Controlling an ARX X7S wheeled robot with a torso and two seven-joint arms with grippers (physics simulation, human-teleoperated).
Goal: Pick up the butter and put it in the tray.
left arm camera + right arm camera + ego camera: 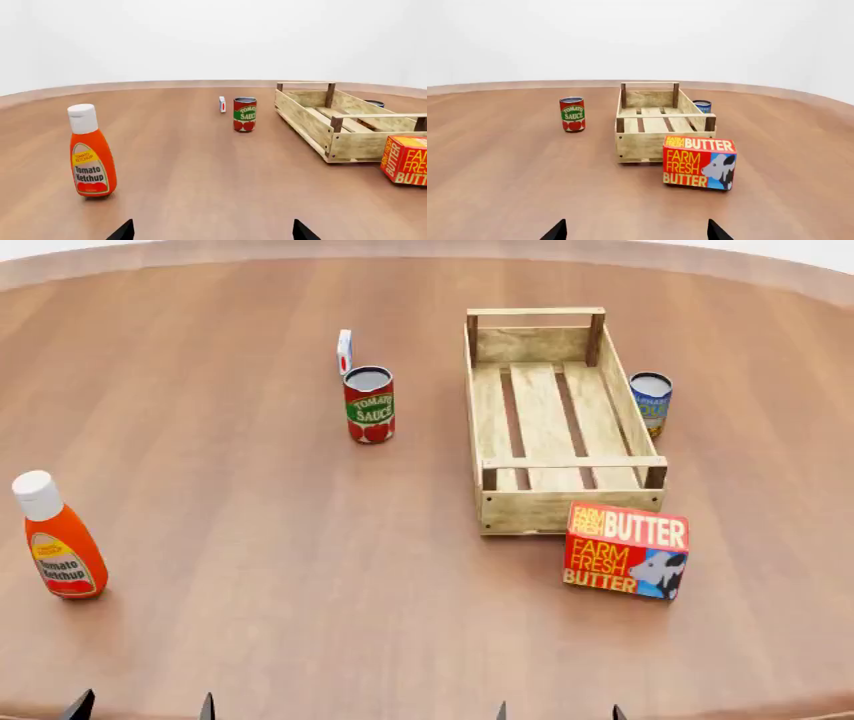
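Observation:
The butter [626, 551] is a red-orange carton lettered "FARM FRESH BUTTER" with a cow on a blue corner. It stands on the table just in front of the near right corner of the tray [566, 508], a long light-wood slatted crate with nothing in it. The right wrist view shows the butter [699, 162] ahead of my right gripper [636, 234], which is open and holds nothing. My left gripper [212, 234] is open too, with the butter [405, 160] far off to one side. In the head view only the fingertips [207, 707] of both grippers show at the table's near edge.
A tomato ketchup bottle [58, 536] stands at the near left. A tomato sauce can [370, 404] and a small white-red box [344, 350] stand left of the tray. A blue can [650, 403] stands against the tray's right side. The round wooden table's edge [747, 265] curves behind.

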